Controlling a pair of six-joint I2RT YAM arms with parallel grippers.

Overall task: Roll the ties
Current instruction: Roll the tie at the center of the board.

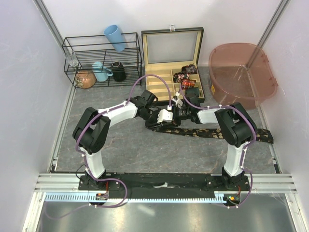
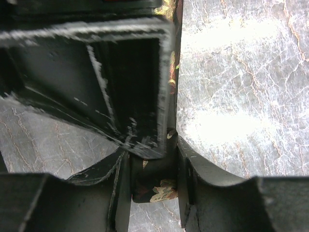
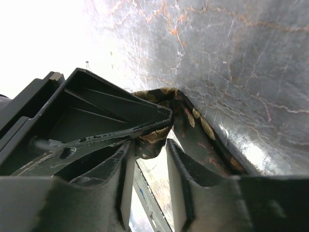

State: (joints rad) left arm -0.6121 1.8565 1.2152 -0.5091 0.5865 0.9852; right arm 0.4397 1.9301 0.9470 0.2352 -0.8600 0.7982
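Observation:
A dark tie (image 1: 217, 133) with tan prints lies flat across the middle of the table, running right from the grippers to the right wall. My left gripper (image 1: 166, 117) and right gripper (image 1: 177, 113) meet at its left end. In the left wrist view the left gripper (image 2: 153, 186) is shut on the tie's end (image 2: 161, 192). In the right wrist view the right gripper (image 3: 148, 145) pinches a fold of the tie (image 3: 193, 130) at its fingertips. Each gripper's finger fills much of the other's wrist view. Rolled ties (image 1: 187, 74) sit in the open box.
An open wooden compartment box (image 1: 155, 82) stands behind the grippers. A wire rack (image 1: 101, 48) at the back left holds a blue cup (image 1: 115, 37), a black mug (image 1: 119, 71) and other cups. A pink tub (image 1: 241, 72) stands at the back right.

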